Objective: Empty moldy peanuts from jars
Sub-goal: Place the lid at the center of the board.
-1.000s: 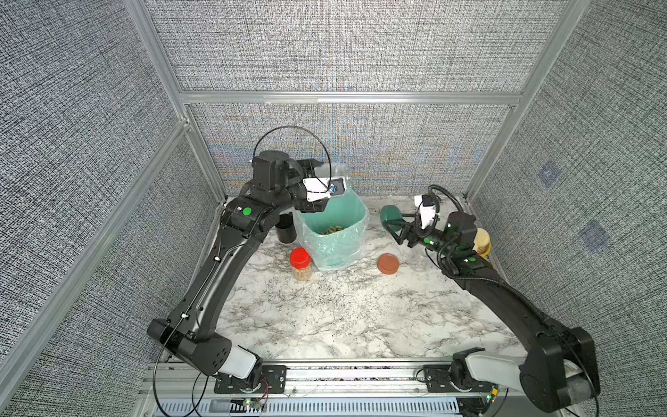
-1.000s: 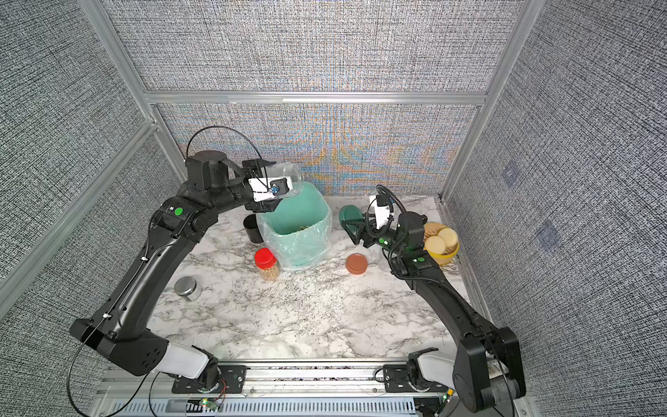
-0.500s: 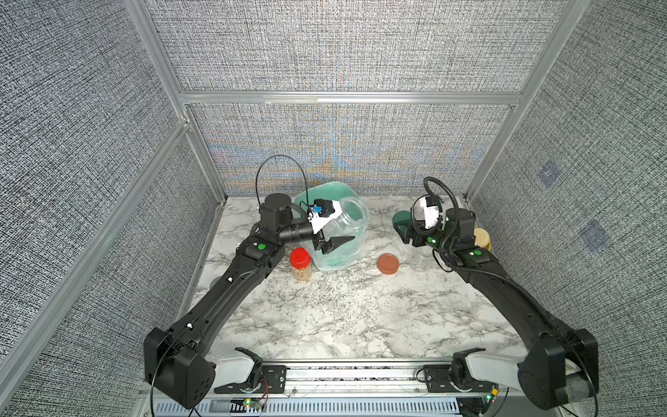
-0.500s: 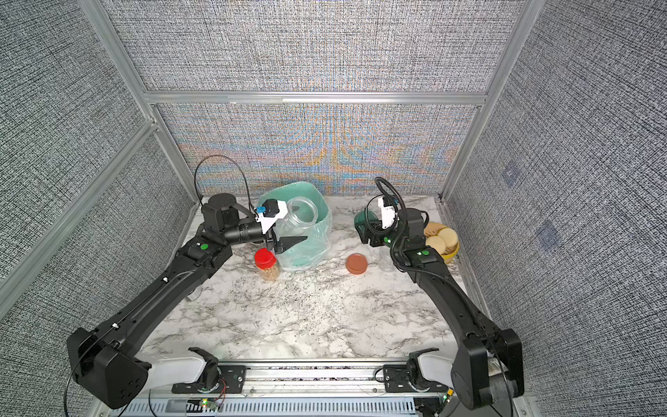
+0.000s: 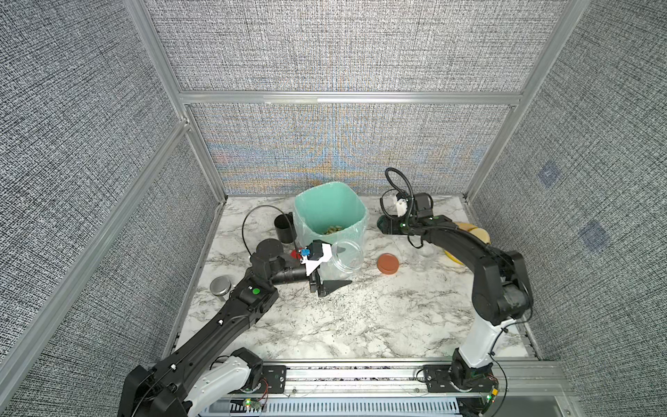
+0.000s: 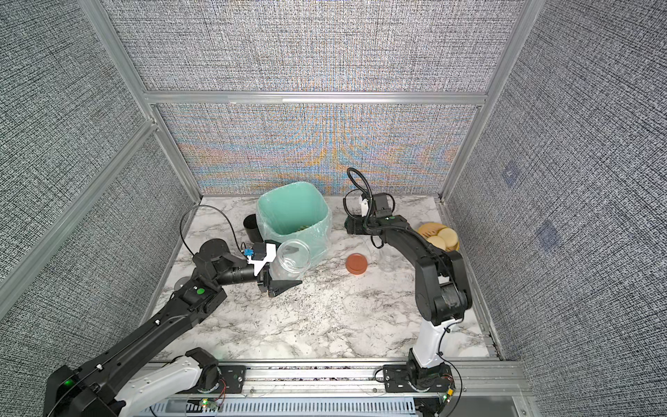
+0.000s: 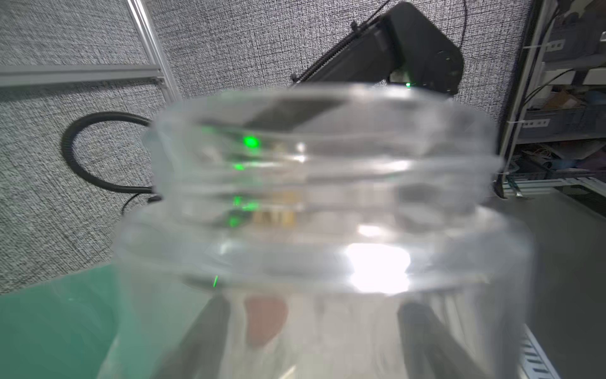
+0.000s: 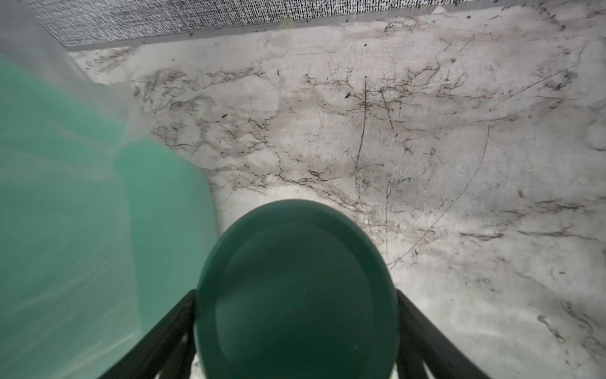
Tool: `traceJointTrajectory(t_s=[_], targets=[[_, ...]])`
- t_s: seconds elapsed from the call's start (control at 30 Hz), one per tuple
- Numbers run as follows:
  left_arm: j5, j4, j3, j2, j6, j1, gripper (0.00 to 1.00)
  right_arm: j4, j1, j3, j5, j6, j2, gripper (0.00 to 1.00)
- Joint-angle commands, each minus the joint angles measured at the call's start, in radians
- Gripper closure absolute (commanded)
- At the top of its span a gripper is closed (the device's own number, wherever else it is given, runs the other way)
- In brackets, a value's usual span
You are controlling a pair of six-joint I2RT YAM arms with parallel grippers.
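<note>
My left gripper [image 5: 326, 269] is shut on an empty, lidless clear jar [image 5: 346, 254] that is upright in the air in front of the green bin [image 5: 357, 213]. In the left wrist view the jar [image 7: 328, 197] fills the picture and the fingers [image 7: 210, 328] show blurred through it. Moldy peanuts [image 5: 334, 228] lie at the bottom of the bin. My right gripper [image 5: 386, 224] is shut on a dark green lid [image 8: 295, 288], low over the table right of the bin. A second lidless clear jar [image 5: 426, 252] stands under the right arm. A red-lidded jar [image 5: 294, 253] is mostly hidden behind my left wrist.
A terracotta lid [image 5: 388, 263] lies on the marble table [image 5: 361, 317] between the arms. A black mug [image 5: 284, 227] stands left of the bin, a steel tin [image 5: 221, 286] by the left wall, and a bowl of pale yellow discs [image 5: 469, 231] at the right wall.
My left arm came down from above the bin to a place in front of it, still holding the jar. My right gripper sank lower with the green lid.
</note>
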Motion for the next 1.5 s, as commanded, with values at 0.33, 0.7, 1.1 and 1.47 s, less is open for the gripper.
traceJointTrajectory(t_s=[0.33, 0.7, 1.1, 1.47], targets=[[-0.048, 0.116, -0.123, -0.059, -0.075, -0.024, 1.0, -0.08, 0.031, 0.017, 0.132, 0.009, 0.121, 0.26], [-0.056, 0.19, -0.174, -0.023, -0.095, -0.038, 1.0, -0.077, 0.035, 0.051, 0.159, 0.012, 0.139, 0.02], [-0.012, 0.216, -0.152, 0.127, -0.013, -0.05, 1.0, 0.021, 0.033, -0.081, 0.027, -0.122, -0.253, 0.04], [0.062, 0.203, -0.034, 0.321, 0.121, -0.071, 1.0, -0.223, 0.035, -0.177, -0.5, -0.323, -0.57, 0.17]])
